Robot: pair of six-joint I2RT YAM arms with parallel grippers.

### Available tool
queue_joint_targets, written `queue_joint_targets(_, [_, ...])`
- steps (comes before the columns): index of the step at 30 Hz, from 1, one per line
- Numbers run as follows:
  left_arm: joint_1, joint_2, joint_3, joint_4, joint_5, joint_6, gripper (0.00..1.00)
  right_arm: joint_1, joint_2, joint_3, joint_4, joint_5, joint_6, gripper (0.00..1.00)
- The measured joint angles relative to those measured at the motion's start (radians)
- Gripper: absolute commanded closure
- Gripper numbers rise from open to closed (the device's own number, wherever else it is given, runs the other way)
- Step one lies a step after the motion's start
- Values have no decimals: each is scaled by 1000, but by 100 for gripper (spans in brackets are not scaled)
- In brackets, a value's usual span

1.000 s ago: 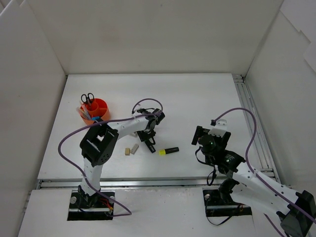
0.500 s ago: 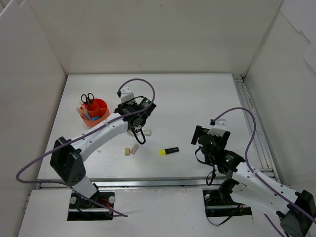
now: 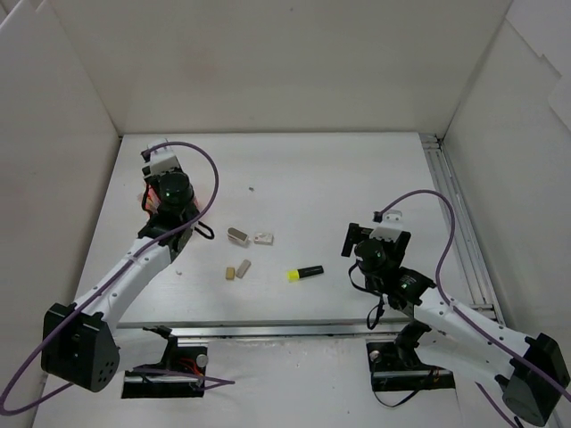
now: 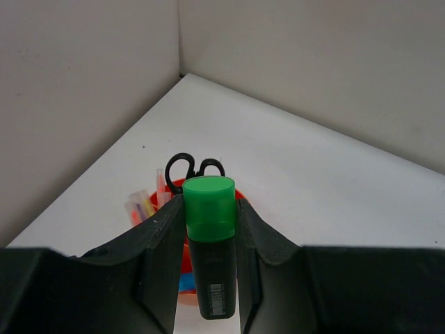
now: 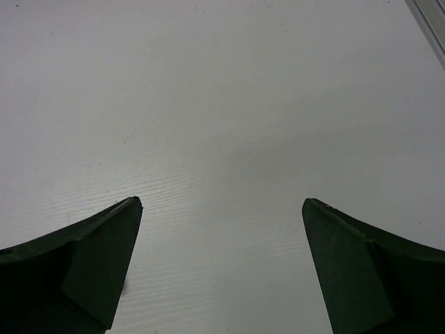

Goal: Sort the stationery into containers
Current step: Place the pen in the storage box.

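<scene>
Left wrist view: left tool (image 4: 208, 217) clenched on green-capped highlighter (image 4: 213, 278), poised over the orange-red holder (image 4: 186, 254), where black scissors (image 4: 195, 167) stand. Mid-table, two beige erasers (image 3: 237, 267) and a yellow-ended highlighter (image 3: 305, 272) lie loose. Right tool (image 5: 221, 202) released, fingers spread wide, over the table (image 5: 222, 104).

a black green-capped highlighter (image 4: 211, 264) stands upright, clamped in the jaws of the left gripper (image 4: 210, 209), over the round orange-red holder (image 4: 186, 252). black-handled scissors (image 4: 195, 167) and pastel pens (image 4: 142, 207) stand inside it. on the worktop (image 3: 357, 178) lie a yellow-ended highlighter (image 3: 305, 272), two beige erasers (image 3: 243, 267) and two grey-white pieces (image 3: 237, 235), all near each other.
</scene>
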Motion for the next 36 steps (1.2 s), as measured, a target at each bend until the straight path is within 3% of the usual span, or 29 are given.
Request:
queue_joint_targets(5, [70, 5, -107, 200, 162, 99, 100, 0, 32, 0, 25, 0, -12, 2])
queue_joint_targets(13, [127, 58, -135, 324, 433, 200, 100, -6, 82, 0, 57, 0, -27, 2])
queue_joint_targets(21, [129, 193, -116, 272, 610, 294, 100, -16, 130, 2, 78, -2, -45, 2])
queue_joint_targets(36, [252, 237, -47, 116, 901, 416, 100, -56, 153, 2, 128, -37, -69, 2])
